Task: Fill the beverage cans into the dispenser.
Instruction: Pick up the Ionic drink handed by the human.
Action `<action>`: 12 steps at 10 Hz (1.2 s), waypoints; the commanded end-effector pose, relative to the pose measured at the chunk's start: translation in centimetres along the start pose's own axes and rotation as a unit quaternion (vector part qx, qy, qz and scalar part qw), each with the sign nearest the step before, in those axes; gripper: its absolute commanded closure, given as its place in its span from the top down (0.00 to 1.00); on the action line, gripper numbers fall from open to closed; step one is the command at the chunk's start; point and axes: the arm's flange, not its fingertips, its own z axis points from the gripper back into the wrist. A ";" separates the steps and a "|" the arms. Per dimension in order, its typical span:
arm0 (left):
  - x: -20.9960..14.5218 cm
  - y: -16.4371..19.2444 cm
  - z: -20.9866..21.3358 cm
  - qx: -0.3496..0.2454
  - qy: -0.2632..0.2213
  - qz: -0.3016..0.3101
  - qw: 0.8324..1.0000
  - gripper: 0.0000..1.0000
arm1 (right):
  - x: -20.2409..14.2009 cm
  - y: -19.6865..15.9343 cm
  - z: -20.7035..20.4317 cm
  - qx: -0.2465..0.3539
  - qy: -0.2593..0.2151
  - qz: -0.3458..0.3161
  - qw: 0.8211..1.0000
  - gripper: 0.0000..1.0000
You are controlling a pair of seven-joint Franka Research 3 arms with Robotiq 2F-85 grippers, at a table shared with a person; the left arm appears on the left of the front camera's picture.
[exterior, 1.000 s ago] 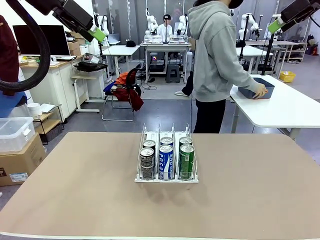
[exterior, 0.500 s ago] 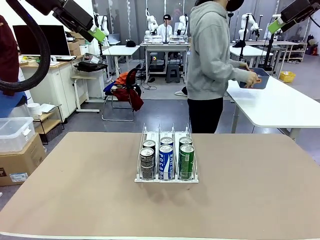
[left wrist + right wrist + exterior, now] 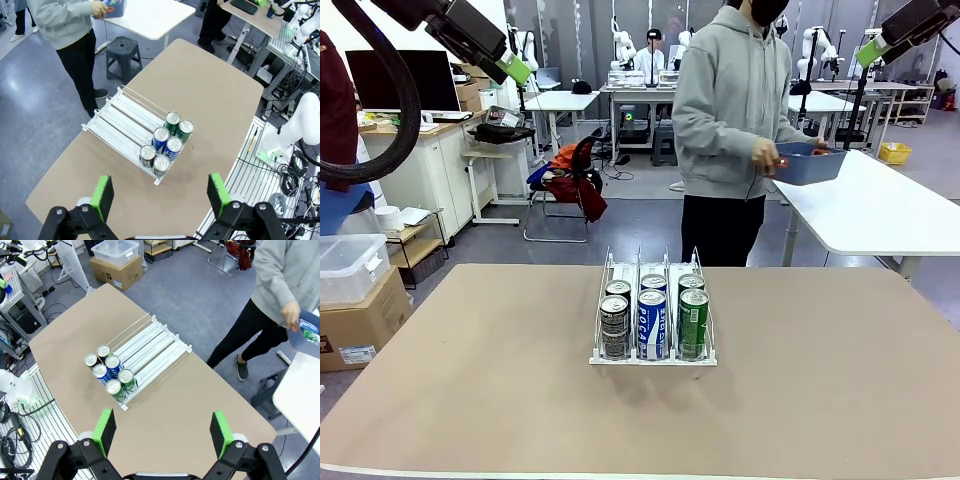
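Dispenser (image 3: 122, 120) holds six cans (image 3: 652, 320); person (image 3: 730, 110) behind carries blue tub (image 3: 807, 165); left pincer (image 3: 161, 189), right pincer (image 3: 162, 430) released

the dispenser (image 3: 655, 268) stands on the table (image 3: 470, 380), midway between its left and right edges and nearer its far edge. six beverage cans (image 3: 651, 323) stand upright in it, two per lane, one behind the other, packed at the end nearest the robot. beyond the far edge stands a person (image 3: 730, 100) holding a tub (image 3: 810, 165) at the left end of a second table (image 3: 880, 215), behind and to the right. on the floor at left, a plastic bin (image 3: 350, 265) sits on a cardboard box (image 3: 360, 325).
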 end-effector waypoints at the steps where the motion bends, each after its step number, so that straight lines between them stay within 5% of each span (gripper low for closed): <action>1: -0.1 -0.1 0.0 -0.006 -0.001 0.003 1.000 1.00 | -0.1 0.0 0.0 -0.002 -0.004 -0.001 1.000 1.00; 12: -0.1 -0.1 0.0 -0.006 -0.001 0.003 1.000 1.00 | -0.1 0.0 0.0 -0.002 -0.004 -0.001 1.000 1.00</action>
